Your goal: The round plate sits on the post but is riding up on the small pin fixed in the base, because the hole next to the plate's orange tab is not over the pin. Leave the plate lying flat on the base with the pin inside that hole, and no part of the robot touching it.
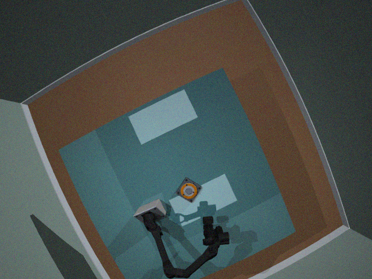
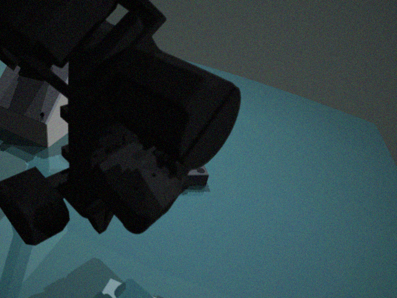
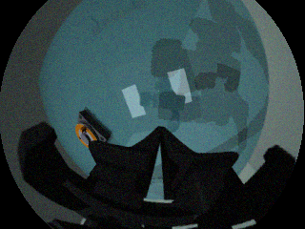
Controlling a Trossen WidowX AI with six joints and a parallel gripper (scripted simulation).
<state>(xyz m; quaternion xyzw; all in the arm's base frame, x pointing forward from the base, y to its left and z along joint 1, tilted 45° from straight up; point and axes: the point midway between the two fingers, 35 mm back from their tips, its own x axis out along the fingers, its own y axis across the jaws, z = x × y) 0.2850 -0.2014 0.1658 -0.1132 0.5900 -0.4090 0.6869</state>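
While the gripper (image 1: 207, 221) hung over the mat (image 1: 150, 156) with its fingers pressed together on nothing, the plate (image 1: 188, 190) sat on its base (image 1: 183, 182), apart from the gripper, untouched.

The whole teal mat (image 1: 180, 156) is seen from high overhead in the top view, a bit rotated. The exterior view is set low and close, mostly blocked by the arm (image 2: 134, 128). The wrist view is aimed forward past the gripper (image 3: 163, 136). The base (image 1: 188, 190) is shared by all three.
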